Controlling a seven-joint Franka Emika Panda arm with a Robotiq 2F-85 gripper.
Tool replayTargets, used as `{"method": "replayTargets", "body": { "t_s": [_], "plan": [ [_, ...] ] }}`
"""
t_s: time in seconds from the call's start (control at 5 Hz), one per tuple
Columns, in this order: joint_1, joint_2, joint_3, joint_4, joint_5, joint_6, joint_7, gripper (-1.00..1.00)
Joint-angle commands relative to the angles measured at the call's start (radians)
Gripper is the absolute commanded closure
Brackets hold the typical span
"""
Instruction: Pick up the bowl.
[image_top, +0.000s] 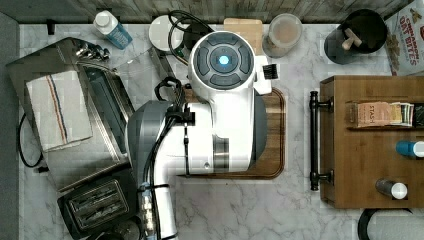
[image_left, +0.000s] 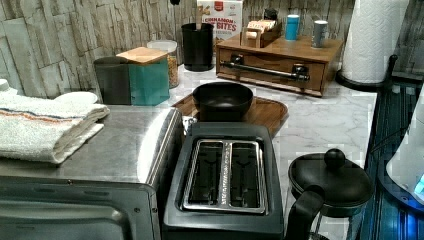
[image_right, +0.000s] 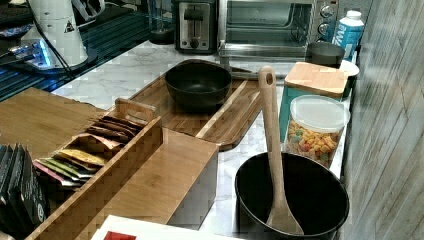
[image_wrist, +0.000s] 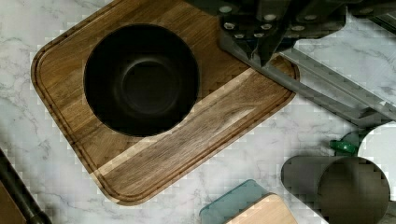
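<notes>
Your Panda arm (image_top: 220, 115) hangs high over the kitchen counter (image_top: 240, 210), its white body covering most of the wooden cutting board (image_wrist: 154, 154) in the top view, while the bowl (image_wrist: 141, 79) waits untouched below. You will find the bowl sitting upright and empty on that board, nearer 1 end than the other; in the left view the bowl (image_left: 223, 101) stands just beyond the toaster (image_left: 224, 185), and in the right view it (image_right: 198, 85) rests on the board (image_right: 220, 120) with the toaster oven (image_right: 272, 25) behind it. By the look of things, the pick has not begun: nothing touches the bowl, and you have the whole descent, grasp and lift left to do. The gripper (image_wrist: 261, 28) appears in the wrist view as dark hardware at the frame edge, well apart from the bowl's rim and off to 1 side of it, above the board's far corner. You cannot tell from these 4 pictures whether its fingers stand wide or narrow. The arm's bulk hides the bowl from above, leaving none of it in sight in the top view. The large black pot (image_right: 291, 197) with the wooden utensil (image_right: 274, 150) stands well apart from the bowl, beside a cereal jar (image_right: 316, 127).
</notes>
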Motion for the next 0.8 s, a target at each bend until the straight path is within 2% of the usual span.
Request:
{"method": "replayTargets", "body": {
  "t_s": [0.2,0.4,0.8],
  "plan": [
    [-0.039,-0.051,-0.029,-0.110,0.087,0.061,-0.039,1.00],
    [-0.075,-0.125,-0.065,-0.226,0.132,0.118,-0.033,1.00],
    [-0.107,-0.271,-0.146,-0.435,0.098,0.226,0.009,1.00]
  ]
}}
